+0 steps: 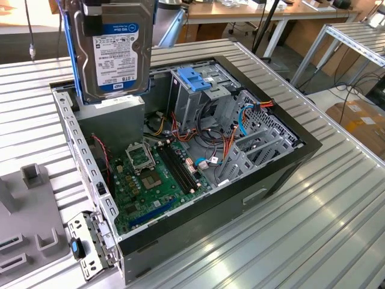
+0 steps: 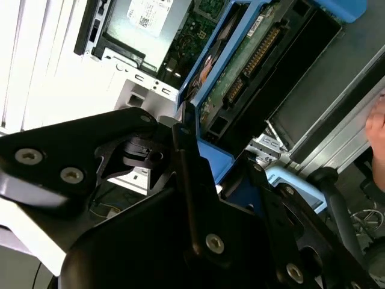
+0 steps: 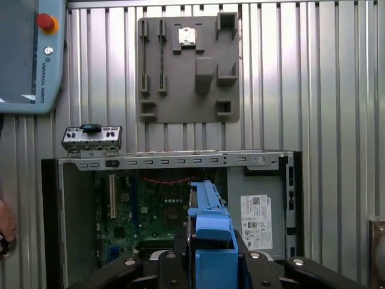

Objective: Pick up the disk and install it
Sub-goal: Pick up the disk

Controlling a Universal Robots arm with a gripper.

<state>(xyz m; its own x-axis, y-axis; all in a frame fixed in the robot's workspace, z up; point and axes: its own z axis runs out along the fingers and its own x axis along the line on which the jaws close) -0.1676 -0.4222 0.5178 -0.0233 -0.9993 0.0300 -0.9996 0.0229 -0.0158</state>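
**Pincer locked on the disk, high over the case, install not yet done**

Pincer [image 3: 212, 260] first: my jaws are closed down onto the blue bracket [image 3: 209, 220] that clips the disk, with no gap showing either side of it in the first wrist view. The grip looks firm. So the pick-up half is done, I'd say.

And the disk [image 1: 112, 51]? It hangs on edge, well above the open case [image 1: 264, 180], label side facing the exterior view. It touches nothing but me. In the second wrist view I see its circuit-board face [image 2: 249, 66] running away from my fingers [image 2: 192, 180].

What's left is the whole install. Inside the case, the blue-topped drive cage [image 1: 195, 81] sits at the far side, and the disk is not in it, nor lined up over it as far as I can judge. I'm hanging over the case's corner that holds the grey power supply box [image 1: 111, 123], the cage off to one side of me.

My pose: wrist pointed straight down over the case, the motherboard [image 1: 150, 174] spread below, the table [image 1: 301, 241] all around the case. Someone's hand [image 3: 5, 229] waits just outside the case.
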